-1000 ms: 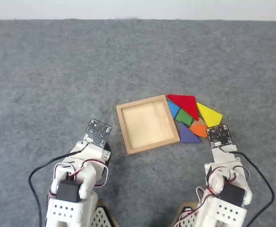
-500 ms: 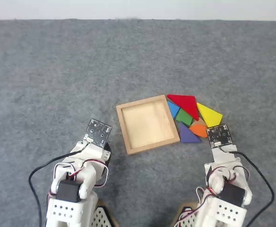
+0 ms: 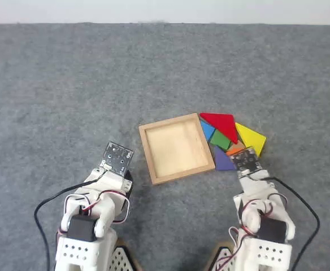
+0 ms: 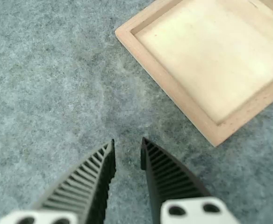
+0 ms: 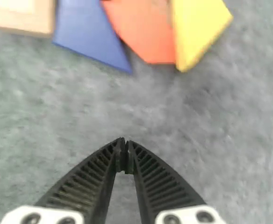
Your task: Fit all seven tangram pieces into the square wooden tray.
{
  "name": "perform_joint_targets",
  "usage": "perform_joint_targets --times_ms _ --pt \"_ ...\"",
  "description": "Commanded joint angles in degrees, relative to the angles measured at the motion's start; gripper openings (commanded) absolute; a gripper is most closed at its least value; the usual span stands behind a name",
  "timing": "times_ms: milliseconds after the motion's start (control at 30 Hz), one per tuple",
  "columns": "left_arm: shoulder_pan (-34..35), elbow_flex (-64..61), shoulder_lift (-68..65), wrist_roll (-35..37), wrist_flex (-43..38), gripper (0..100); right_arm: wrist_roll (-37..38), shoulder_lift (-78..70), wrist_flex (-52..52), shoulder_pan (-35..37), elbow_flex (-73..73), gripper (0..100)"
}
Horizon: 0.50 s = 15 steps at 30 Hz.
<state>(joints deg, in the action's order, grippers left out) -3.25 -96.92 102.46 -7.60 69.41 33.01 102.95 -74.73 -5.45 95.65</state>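
The square wooden tray (image 3: 176, 148) lies empty mid-table. Along its right side sits a cluster of tangram pieces: a red triangle (image 3: 220, 123), a yellow triangle (image 3: 248, 137), a blue piece (image 3: 207, 131), a green piece (image 3: 220, 140), a purple triangle (image 3: 223, 161) and an orange piece (image 3: 235, 148) partly under the right wrist (image 3: 247, 161). My right gripper (image 5: 124, 144) is shut and empty over bare mat, just short of the purple triangle (image 5: 89, 35), orange piece (image 5: 143, 32) and yellow triangle (image 5: 197, 28). My left gripper (image 4: 127, 142) hangs over the mat near the tray's rim (image 4: 164, 84), its fingers a narrow gap apart and holding nothing.
Grey felt mat (image 3: 69, 84) covers the whole table, with wide free room to the left and behind the tray. A pale wall edge (image 3: 165, 11) runs along the far side. The left arm's wrist (image 3: 118, 158) stands left of the tray's front corner.
The right arm has shifted left and a little forward, so its wrist now covers part of the orange piece. The left arm, tray and pieces have not moved.
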Motion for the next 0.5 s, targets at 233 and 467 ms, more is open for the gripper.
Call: perform_joint_targets --times_ms 233,467 --pt "0.00 0.40 0.18 0.70 0.26 9 0.44 0.84 11.56 1.71 -2.55 0.9" --pt "0.00 0.40 0.18 0.70 0.26 9 -0.88 -2.15 9.36 1.27 -16.62 0.9"
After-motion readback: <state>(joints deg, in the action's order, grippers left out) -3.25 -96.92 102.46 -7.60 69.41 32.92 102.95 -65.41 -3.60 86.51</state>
